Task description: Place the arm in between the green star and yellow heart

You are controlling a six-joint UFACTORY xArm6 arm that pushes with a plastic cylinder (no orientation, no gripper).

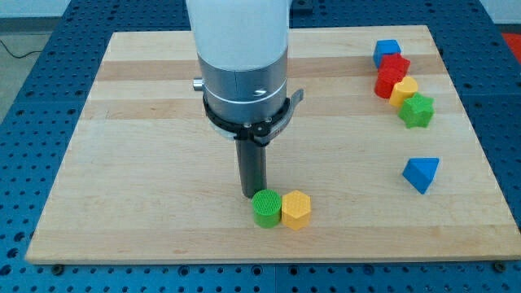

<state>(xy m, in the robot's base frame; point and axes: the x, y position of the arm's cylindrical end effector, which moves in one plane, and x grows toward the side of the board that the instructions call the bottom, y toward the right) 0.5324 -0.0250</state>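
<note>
The green star [417, 111] sits at the view's right, touching the yellow heart [404, 90] just above and to its left. My tip [251, 195] is far from them, low in the middle of the board, right behind a green cylinder [265, 209] and seemingly touching it. A yellow hexagonal block [296, 209] sits against the green cylinder's right side.
A red block [391, 74] and a blue cube [387, 52] continue the cluster at the view's upper right above the yellow heart. A blue triangle [421, 173] lies alone below the green star. The wooden board [122, 163] rests on a blue table.
</note>
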